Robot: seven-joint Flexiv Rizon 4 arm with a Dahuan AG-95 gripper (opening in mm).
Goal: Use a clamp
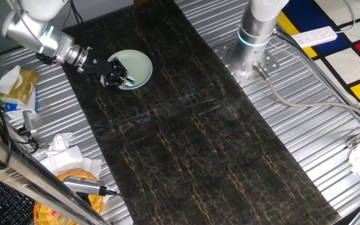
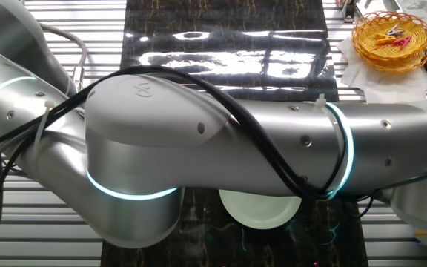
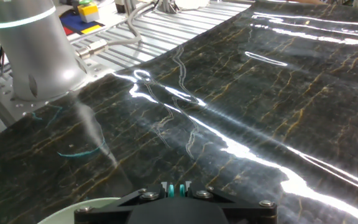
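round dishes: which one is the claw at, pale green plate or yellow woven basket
The pale green round plate: the black claw hangs over its rim, while the yellow woven basket sits far from it.

One pale green plate (image 1: 140, 65) counted on dark marble mat (image 1: 199, 137). One red clamp (image 3: 177, 190) seen. One wicker basket (image 2: 391, 35) noted. One power strip (image 1: 314, 37) seen.
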